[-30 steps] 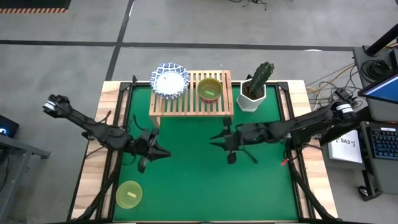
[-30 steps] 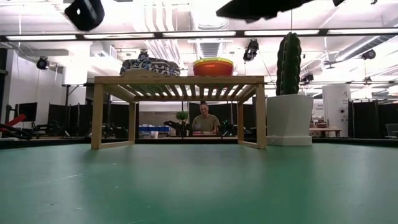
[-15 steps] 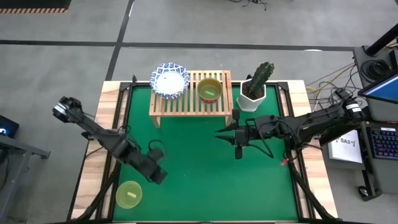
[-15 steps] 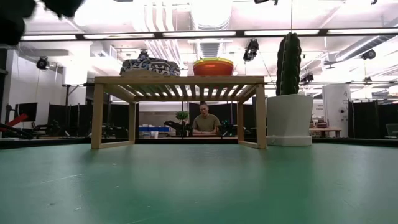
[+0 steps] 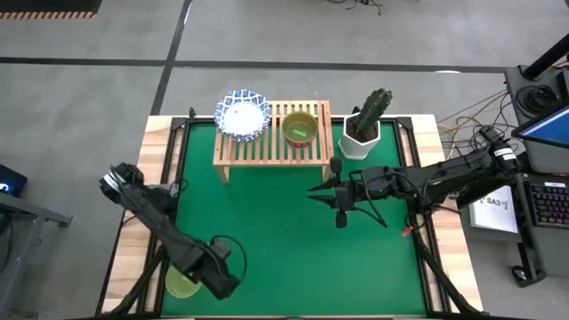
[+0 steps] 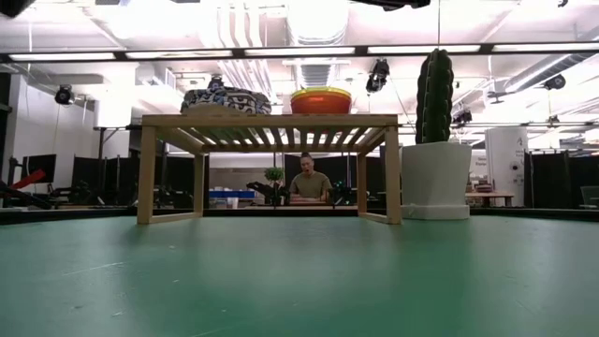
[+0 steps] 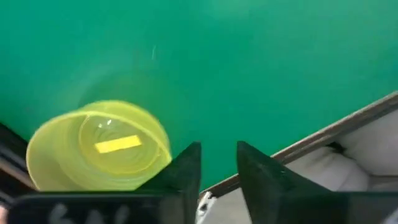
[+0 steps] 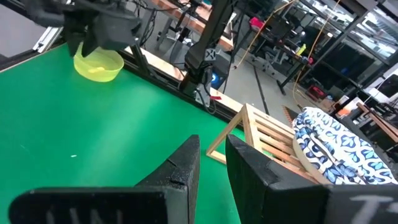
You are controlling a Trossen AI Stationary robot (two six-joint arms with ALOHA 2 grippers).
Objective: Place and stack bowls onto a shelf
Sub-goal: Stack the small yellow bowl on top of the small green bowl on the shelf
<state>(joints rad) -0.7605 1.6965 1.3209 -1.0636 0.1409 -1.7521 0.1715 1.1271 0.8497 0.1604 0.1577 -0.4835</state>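
Bowls are seen on the shelf (image 5: 274,133): a blue-patterned bowl (image 5: 242,114) and a stacked yellow-green one (image 5: 300,128). Beside it stands a cactus pot (image 5: 362,135). The left gripper (image 5: 220,271), fingers slightly parted, hovers beside the yellow-green bowl (image 5: 184,280); the right gripper (image 5: 322,194), nearly closed, is empty.

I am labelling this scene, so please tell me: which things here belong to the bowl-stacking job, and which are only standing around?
Job: shelf; white-and-blue bowl and stacked plastic bowls on it; yellow-green bowl on the mat; left gripper beside it.

Standing around: cactus pot; person behind the table.
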